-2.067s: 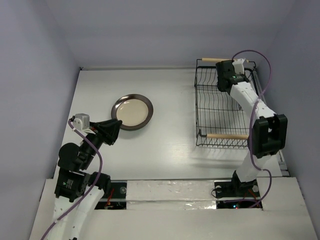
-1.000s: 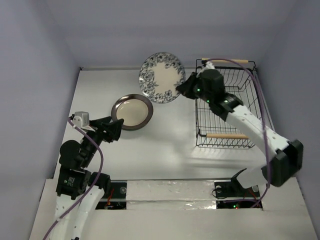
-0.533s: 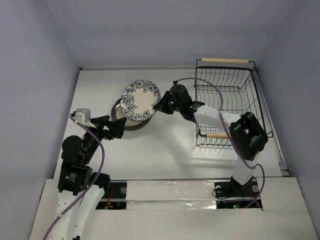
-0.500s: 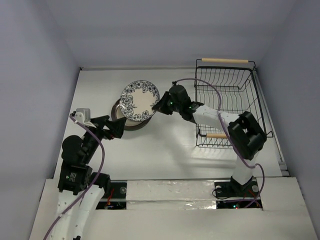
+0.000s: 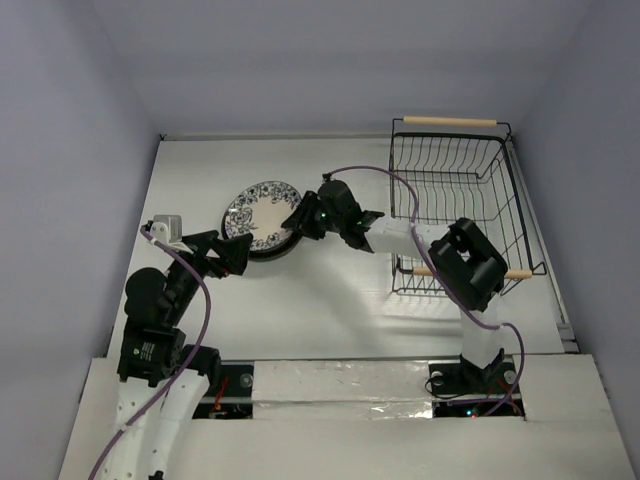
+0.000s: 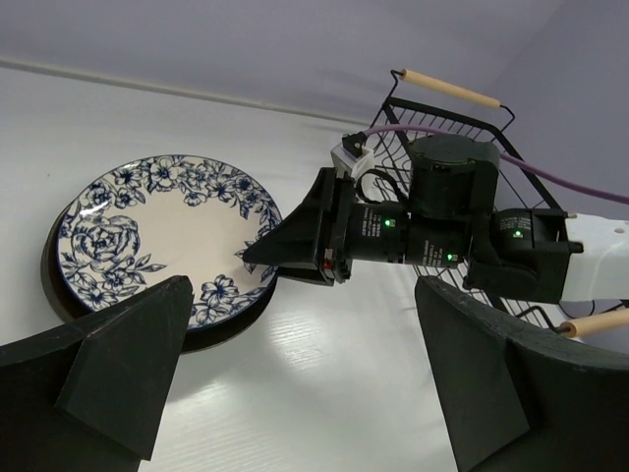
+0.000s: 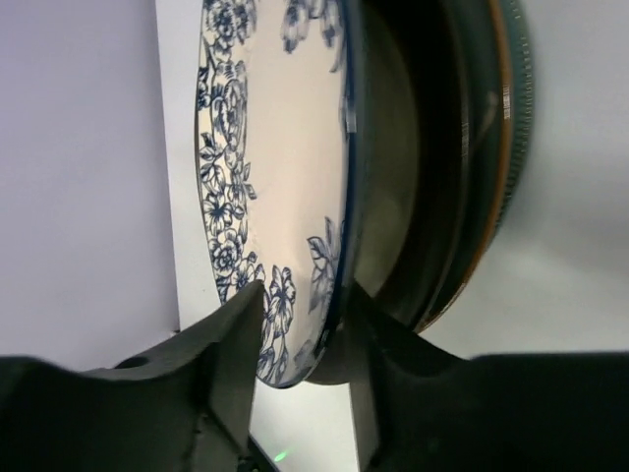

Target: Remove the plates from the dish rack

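Observation:
A white plate with a dark blue floral rim lies tilted on a dark-rimmed beige plate at the table's left middle. My right gripper reaches it from the right. In the right wrist view its jaws stand open astride the floral plate's rim, with a gap on the upper side, and the dark plate is below. My left gripper hovers open and holds nothing, just in front of the stack. The black wire dish rack at the right shows no plates.
Pale walls close the table at the left, back and right. The right arm stretches across the middle from the rack's front corner, trailing a purple cable. A raised white ledge runs along the near edge.
The right arm carried the floral plate left from the rack and lowered it tilted onto the dark-rimmed plate, then loosened its jaws. My left gripper opened wider and edged toward the stack.

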`<state>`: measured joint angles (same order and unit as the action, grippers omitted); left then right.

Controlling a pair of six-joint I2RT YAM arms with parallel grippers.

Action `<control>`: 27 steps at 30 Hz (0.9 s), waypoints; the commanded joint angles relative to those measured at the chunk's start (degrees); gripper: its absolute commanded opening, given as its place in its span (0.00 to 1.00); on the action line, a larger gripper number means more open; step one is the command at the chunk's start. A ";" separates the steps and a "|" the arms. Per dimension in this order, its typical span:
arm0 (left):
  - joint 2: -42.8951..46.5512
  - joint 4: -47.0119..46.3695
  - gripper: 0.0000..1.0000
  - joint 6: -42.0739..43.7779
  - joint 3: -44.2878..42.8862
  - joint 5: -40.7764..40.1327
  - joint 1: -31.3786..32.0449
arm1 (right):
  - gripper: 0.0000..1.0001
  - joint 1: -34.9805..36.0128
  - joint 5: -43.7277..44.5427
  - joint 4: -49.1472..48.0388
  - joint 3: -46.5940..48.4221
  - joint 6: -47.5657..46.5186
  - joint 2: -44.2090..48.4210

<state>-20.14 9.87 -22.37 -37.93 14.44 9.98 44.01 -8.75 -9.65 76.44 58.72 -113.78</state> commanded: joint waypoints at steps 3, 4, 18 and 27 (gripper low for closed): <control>-0.43 -2.66 0.98 -0.22 0.49 0.24 -0.75 | 0.57 2.31 2.42 -1.70 4.41 -4.66 4.17; -0.51 -2.49 0.99 -0.22 0.49 0.33 -0.75 | 0.63 3.01 2.95 0.75 4.68 -6.67 4.70; -0.86 -1.87 0.99 -0.04 -0.65 -3.27 -0.75 | 1.00 6.44 10.96 11.15 -1.20 -16.53 15.67; -0.07 -1.87 0.99 -1.01 -1.35 -3.19 -0.75 | 0.00 7.06 23.15 6.75 -17.10 -19.69 39.56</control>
<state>-20.43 10.13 -22.59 -37.93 11.51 9.61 50.70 6.20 1.06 62.50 41.74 -83.33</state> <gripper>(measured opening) 0.987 0.042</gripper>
